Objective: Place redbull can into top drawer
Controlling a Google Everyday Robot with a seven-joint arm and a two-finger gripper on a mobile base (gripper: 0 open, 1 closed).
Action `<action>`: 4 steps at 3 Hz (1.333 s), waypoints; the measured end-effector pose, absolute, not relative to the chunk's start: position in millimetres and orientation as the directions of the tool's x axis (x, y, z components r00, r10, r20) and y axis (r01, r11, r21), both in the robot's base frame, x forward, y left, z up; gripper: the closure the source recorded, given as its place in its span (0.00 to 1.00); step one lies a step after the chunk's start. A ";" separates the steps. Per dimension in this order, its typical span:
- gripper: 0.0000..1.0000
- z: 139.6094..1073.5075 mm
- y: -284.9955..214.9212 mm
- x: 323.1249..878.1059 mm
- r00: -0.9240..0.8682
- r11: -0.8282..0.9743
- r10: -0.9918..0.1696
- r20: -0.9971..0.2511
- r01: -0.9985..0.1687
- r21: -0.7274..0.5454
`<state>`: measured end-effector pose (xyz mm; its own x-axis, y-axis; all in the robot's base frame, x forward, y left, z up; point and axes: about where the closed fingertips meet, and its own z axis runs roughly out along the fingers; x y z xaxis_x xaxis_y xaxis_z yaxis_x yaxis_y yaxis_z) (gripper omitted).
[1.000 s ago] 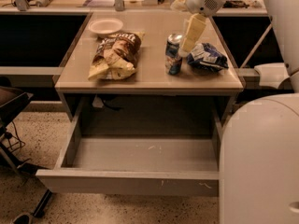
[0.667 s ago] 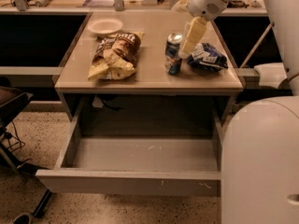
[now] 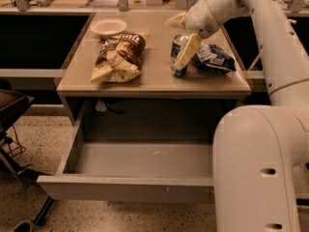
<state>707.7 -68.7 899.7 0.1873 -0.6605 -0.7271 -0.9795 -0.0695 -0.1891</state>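
While the redbull can (image 3: pixel 175 47) stands upright on the tabletop (image 3: pixel 154 79) beside a blue snack bag (image 3: pixel 215 59), the claw (image 3: pixel 177 43) hangs open astride it and should close squarely on its middle before lifting toward the open top drawer (image 3: pixel 125 188).

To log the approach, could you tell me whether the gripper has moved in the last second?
Yes. The gripper has dropped lower, alongside the redbull can, which stands unmoved on the desk.

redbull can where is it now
Camera view: the redbull can stands on the desktop, right of centre, just left of the blue snack bag, with the claw at it.
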 end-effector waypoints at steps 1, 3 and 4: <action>0.00 895.4 -68.1 717.0 0.174 -0.035 -0.634 -0.753 -0.980 -0.197; 0.19 894.6 -64.3 720.9 0.175 -0.029 -0.631 -0.756 -0.979 -0.202; 0.42 894.6 -64.3 721.0 0.175 -0.029 -0.631 -0.756 -0.979 -0.202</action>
<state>721.0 -64.3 894.6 0.1749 -0.6313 -0.7555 -0.9789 -0.0293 -0.2022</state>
